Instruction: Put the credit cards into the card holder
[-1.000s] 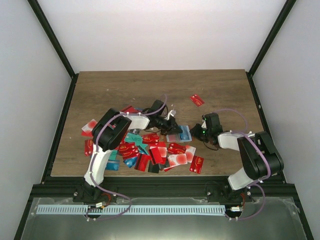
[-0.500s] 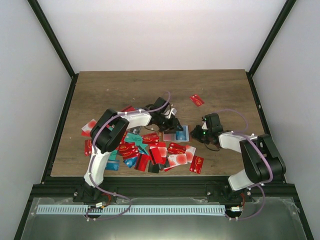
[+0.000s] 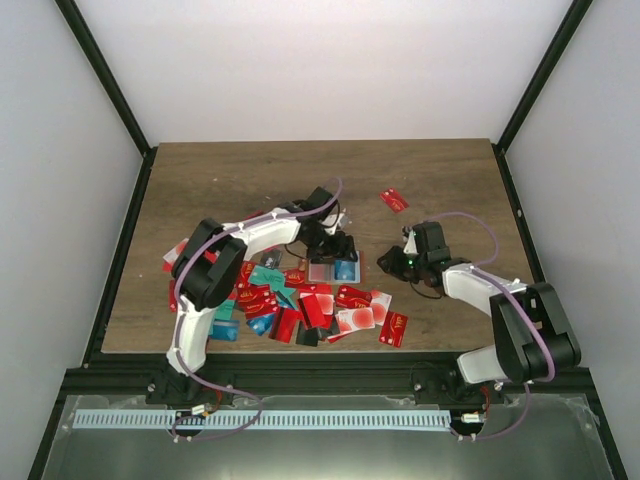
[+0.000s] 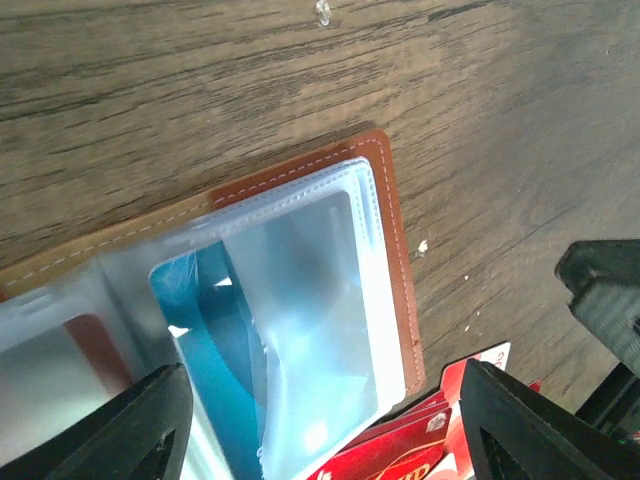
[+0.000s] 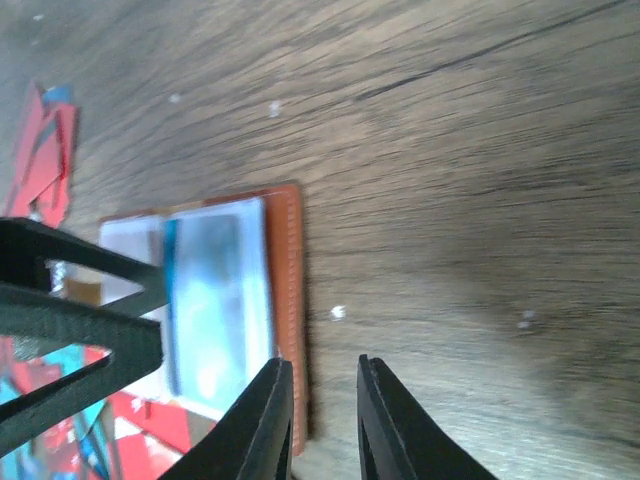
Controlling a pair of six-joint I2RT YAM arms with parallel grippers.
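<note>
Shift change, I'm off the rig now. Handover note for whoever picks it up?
Left gripper: open, over the card holder, empty.
Right gripper: jaws a narrow gap apart, empty, by the holder's edge.
Holder lies open on the table; a teal card shows in a sleeve.
To do: the credit cards piled beside it, plus one stray red card farther back.

Leathery brown card holder (image 4: 392, 250) holds glossy plastic sleeves (image 4: 300, 290).

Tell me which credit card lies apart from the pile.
The single red card lying alone toward the table's far right; the rest crowd together nearer the front.
</note>
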